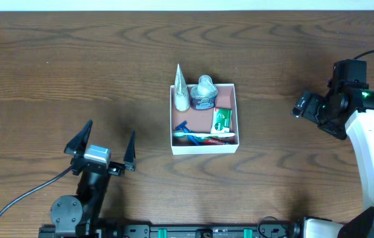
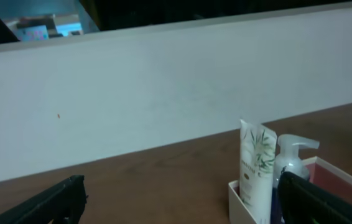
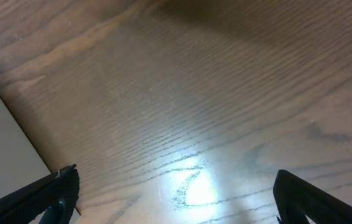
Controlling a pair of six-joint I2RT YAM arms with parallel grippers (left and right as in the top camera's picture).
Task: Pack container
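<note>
The container (image 1: 204, 149), a white-walled square box with a reddish-brown floor, sits mid-table. It holds a white tube (image 1: 181, 89), a pump bottle (image 1: 203, 92), a green box (image 1: 222, 119), a blue razor (image 1: 186, 130) and a toothbrush (image 1: 215, 137). My left gripper (image 1: 104, 147) is open and empty, left of and nearer than the container. In the left wrist view (image 2: 182, 208) its fingers frame bare table, with the tube (image 2: 257, 168), the bottle (image 2: 293, 158) and the container's wall (image 2: 239, 202) at right. My right gripper (image 3: 176, 199) is open and empty above bare wood.
The right arm (image 1: 365, 132) stands at the table's right side, well clear of the container. A white wall (image 2: 163, 93) runs behind the table's far edge. A pale flat surface (image 3: 2, 149) shows at the left of the right wrist view.
</note>
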